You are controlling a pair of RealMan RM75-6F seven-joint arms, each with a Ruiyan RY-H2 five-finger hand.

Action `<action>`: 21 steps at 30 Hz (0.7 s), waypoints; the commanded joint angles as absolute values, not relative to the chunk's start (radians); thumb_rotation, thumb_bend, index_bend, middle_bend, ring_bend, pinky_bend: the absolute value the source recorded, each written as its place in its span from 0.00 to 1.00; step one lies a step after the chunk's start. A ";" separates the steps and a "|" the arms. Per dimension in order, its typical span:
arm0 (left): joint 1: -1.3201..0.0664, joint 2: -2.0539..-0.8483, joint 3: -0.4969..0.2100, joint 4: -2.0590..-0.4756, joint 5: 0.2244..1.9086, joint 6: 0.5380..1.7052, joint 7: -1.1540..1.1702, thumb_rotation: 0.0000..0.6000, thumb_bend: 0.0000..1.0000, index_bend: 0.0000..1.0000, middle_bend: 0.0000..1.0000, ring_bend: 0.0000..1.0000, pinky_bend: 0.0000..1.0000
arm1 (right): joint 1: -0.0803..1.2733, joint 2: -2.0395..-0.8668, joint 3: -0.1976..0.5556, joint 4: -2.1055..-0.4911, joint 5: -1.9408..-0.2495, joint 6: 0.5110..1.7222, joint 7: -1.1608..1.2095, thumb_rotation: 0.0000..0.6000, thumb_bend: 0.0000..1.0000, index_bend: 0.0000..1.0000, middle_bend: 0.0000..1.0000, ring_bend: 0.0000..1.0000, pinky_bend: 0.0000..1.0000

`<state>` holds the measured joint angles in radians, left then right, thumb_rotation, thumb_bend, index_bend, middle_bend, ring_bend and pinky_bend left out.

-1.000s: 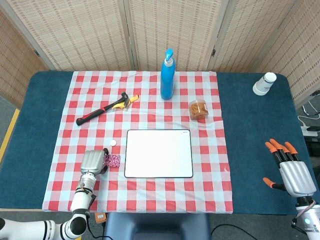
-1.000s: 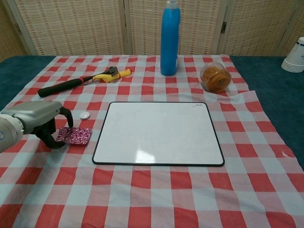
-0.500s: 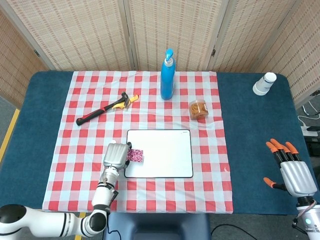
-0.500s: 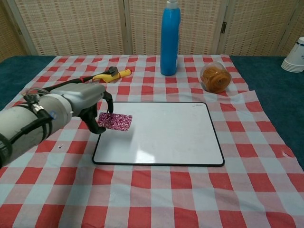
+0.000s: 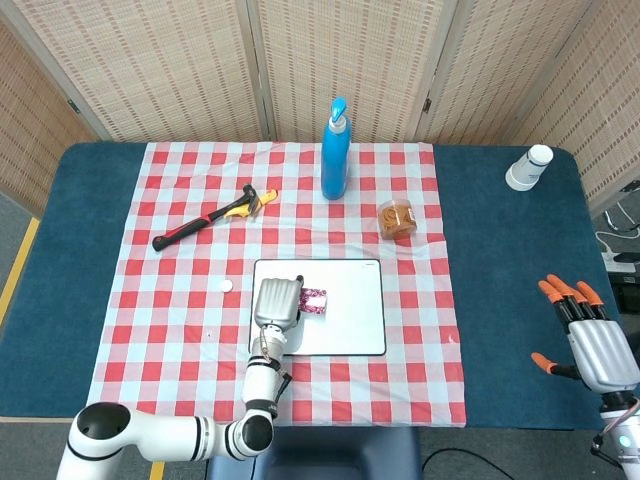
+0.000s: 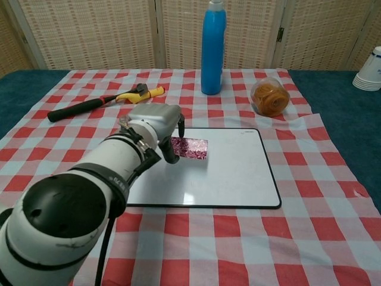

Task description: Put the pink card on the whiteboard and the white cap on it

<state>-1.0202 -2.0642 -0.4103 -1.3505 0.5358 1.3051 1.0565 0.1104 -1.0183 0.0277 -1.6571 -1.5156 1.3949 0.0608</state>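
Chest view: white cap hidden behind left robot hand (image 6: 156, 122) pinching pink card (image 6: 189, 147); right robot hand (image 5: 588, 335) spread.

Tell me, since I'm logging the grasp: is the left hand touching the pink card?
Touching. The chest view shows the left hand with its fingers closed on the pink card's left end, over the whiteboard.

Whiteboard (image 6: 238, 173) right half bare, blue bottle (image 6: 213, 47), snack jar (image 6: 269, 97) on its side beyond

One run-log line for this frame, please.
left hand: holds card over whiteboard | cap: on cloth, untouched | right hand: open, idle
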 commanded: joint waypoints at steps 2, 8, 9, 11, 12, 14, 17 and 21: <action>-1.036 -2.092 -0.422 -1.316 0.537 1.301 1.050 1.00 0.32 0.36 1.00 1.00 1.00 | 0.111 -1.018 0.026 -1.657 -1.520 1.395 0.061 1.00 0.07 0.00 0.00 0.00 0.00; -1.027 -2.093 -0.418 -1.309 0.526 1.287 1.051 1.00 0.28 0.27 1.00 1.00 1.00 | 0.109 -1.020 0.024 -1.658 -1.523 1.398 0.053 1.00 0.07 0.00 0.00 0.00 0.00; -1.024 -2.088 -0.417 -1.313 0.526 1.284 1.051 1.00 0.26 0.25 1.00 1.00 1.00 | 0.109 -1.021 0.025 -1.657 -1.524 1.399 0.052 1.00 0.07 0.00 0.00 0.00 0.00; -1.018 -2.079 -0.414 -1.321 0.532 1.287 1.047 1.00 0.23 0.22 1.00 1.00 1.00 | 0.109 -1.022 0.024 -1.656 -1.525 1.400 0.052 1.00 0.07 0.00 0.00 0.00 0.00; -1.015 -2.073 -0.414 -1.326 0.534 1.290 1.047 1.00 0.23 0.22 1.00 1.00 1.00 | 0.109 -1.022 0.025 -1.655 -1.525 1.400 0.052 1.00 0.07 0.00 0.00 0.00 0.00; -1.009 -2.059 -0.412 -1.340 0.539 1.299 1.051 1.00 0.22 0.22 1.00 1.00 1.00 | 0.110 -1.022 0.026 -1.654 -1.521 1.398 0.052 1.00 0.07 0.00 0.00 0.00 0.00; -0.994 -2.025 -0.415 -1.371 0.541 1.316 1.056 1.00 0.23 0.23 1.00 1.00 1.00 | 0.111 -1.023 0.028 -1.654 -1.514 1.395 0.049 1.00 0.07 0.00 0.00 0.00 0.00; -0.965 -1.965 -0.410 -1.403 0.534 1.334 1.067 1.00 0.27 0.27 1.00 1.00 1.00 | 0.111 -1.027 0.026 -1.657 -1.516 1.393 0.039 1.00 0.07 0.00 0.00 0.00 0.00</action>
<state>-0.9810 -1.9896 -0.4131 -1.3880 0.5379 1.3236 1.0605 0.1114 -1.0260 0.0269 -1.6565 -1.5154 1.3938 0.0395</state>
